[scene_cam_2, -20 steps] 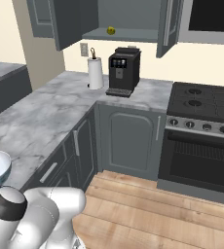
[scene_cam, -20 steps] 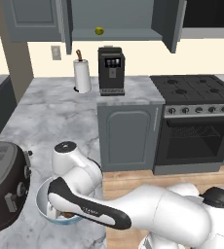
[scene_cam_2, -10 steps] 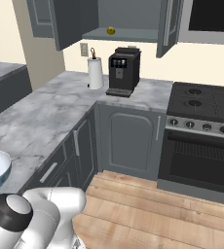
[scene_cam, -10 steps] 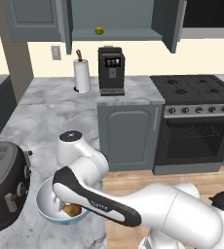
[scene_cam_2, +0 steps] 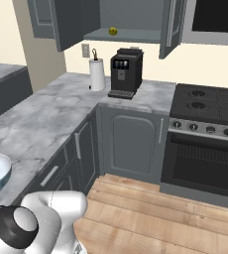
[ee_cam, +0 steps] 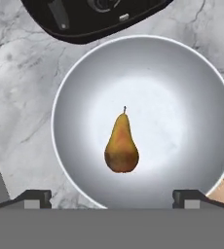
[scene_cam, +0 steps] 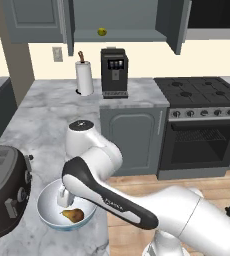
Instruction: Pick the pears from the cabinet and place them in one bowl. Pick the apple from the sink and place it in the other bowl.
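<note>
**Brownish pear lies in the white bowl, gripper spread wide above it**

The gripper [ee_cam: 112, 200] hangs over the bowl [ee_cam: 80, 73] with its two dark finger tips set far apart and nothing between them. The bowl is wide and round, white inside and pale blue outside, and sits on the marble counter [scene_cam: 42, 120] just beside a black toaster [scene_cam: 4, 187]. In its middle lies the brownish-red pear [ee_cam: 121, 144], on its side, golden toward the narrow stem end and darker red-brown at the rounded base. Farther back stand a paper towel roll [scene_cam: 84, 77] and a black coffee machine [scene_cam: 114, 72]. Above them, the yellow-green pear [scene_cam: 102, 32] rests on the shelf of the open cabinet [scene_cam: 122, 20].
</note>
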Robot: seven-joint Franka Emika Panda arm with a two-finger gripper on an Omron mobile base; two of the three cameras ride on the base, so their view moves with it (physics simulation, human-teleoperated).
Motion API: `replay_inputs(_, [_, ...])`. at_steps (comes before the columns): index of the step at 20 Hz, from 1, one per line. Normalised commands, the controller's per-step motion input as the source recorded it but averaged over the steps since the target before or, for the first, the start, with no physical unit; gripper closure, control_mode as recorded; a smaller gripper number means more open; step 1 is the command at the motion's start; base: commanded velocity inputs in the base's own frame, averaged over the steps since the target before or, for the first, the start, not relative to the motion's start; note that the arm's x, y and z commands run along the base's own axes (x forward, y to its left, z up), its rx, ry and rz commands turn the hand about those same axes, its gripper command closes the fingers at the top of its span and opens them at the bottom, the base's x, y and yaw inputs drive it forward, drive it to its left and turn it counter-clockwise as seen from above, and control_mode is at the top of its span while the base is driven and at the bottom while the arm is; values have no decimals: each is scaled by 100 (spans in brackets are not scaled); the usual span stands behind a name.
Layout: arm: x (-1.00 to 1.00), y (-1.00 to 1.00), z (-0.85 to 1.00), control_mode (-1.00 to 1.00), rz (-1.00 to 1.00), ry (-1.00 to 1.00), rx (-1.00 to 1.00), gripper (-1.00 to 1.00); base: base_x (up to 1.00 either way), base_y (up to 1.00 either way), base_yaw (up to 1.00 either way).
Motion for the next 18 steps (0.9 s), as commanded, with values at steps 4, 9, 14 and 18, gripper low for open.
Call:
replay_inputs(4, [-4,-30,36,-100,-13,0,0,-100,0,0,0])
replay_inputs(9, [-4,-33,34,-100,-17,0,-1,-100,0,0,0])
replay_inputs(14, [-6,-39,22,-100,-19,0,0,-100,0,0,0])
replay_inputs(18, [-4,-40,20,-100,-15,-1,0,-100,0,0,0])
